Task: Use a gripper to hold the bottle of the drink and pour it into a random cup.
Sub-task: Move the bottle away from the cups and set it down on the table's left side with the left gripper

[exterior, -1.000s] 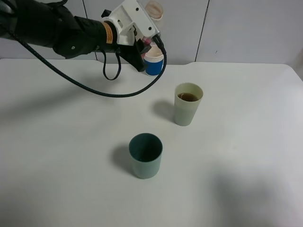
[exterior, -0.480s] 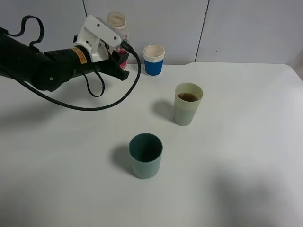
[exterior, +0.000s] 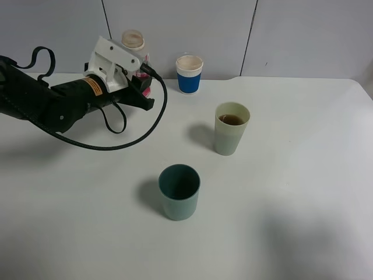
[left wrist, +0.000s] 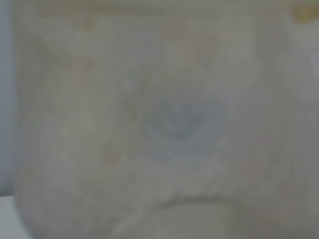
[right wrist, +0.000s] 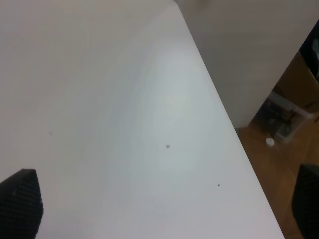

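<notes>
Bottle (exterior: 135, 48): upright, clamped in the left gripper (exterior: 139, 73), far left of the table (exterior: 291, 175)
Cup (exterior: 231, 128): brown drink inside
Right gripper: cannot tell

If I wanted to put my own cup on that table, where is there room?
Bare table lies right of the yellow-green cup and in front of the teal cup. The back left is crowded: arm, bottle, paper cup.

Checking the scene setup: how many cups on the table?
3: a blue-and-white paper cup at the back edge, a pale yellow-green cup right of centre holding brown liquid, a dark teal cup nearest the camera.
</notes>
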`<action>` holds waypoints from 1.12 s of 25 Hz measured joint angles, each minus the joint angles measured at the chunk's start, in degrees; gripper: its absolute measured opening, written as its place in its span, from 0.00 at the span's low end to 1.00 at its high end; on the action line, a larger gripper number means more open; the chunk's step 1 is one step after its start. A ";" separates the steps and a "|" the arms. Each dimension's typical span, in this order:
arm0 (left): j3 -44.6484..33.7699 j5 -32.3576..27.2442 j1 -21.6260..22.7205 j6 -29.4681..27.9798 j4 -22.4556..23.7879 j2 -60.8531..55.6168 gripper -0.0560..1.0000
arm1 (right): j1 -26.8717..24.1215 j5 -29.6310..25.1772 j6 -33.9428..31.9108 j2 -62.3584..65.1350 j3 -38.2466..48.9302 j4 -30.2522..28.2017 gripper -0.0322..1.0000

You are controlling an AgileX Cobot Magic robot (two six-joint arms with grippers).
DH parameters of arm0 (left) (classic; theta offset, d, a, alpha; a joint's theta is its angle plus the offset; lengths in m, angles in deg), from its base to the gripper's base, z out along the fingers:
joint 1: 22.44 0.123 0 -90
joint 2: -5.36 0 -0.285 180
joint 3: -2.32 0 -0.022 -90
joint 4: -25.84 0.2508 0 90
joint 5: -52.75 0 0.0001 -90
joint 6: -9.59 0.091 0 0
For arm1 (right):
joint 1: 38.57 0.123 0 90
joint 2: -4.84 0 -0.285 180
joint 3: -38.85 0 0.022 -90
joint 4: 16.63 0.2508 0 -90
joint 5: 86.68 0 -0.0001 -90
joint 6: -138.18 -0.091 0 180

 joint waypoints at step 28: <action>-0.29 10.13 0.00 -3.46 -0.40 9.35 0.37 | 0.00 0.00 0.00 0.00 0.00 0.00 1.00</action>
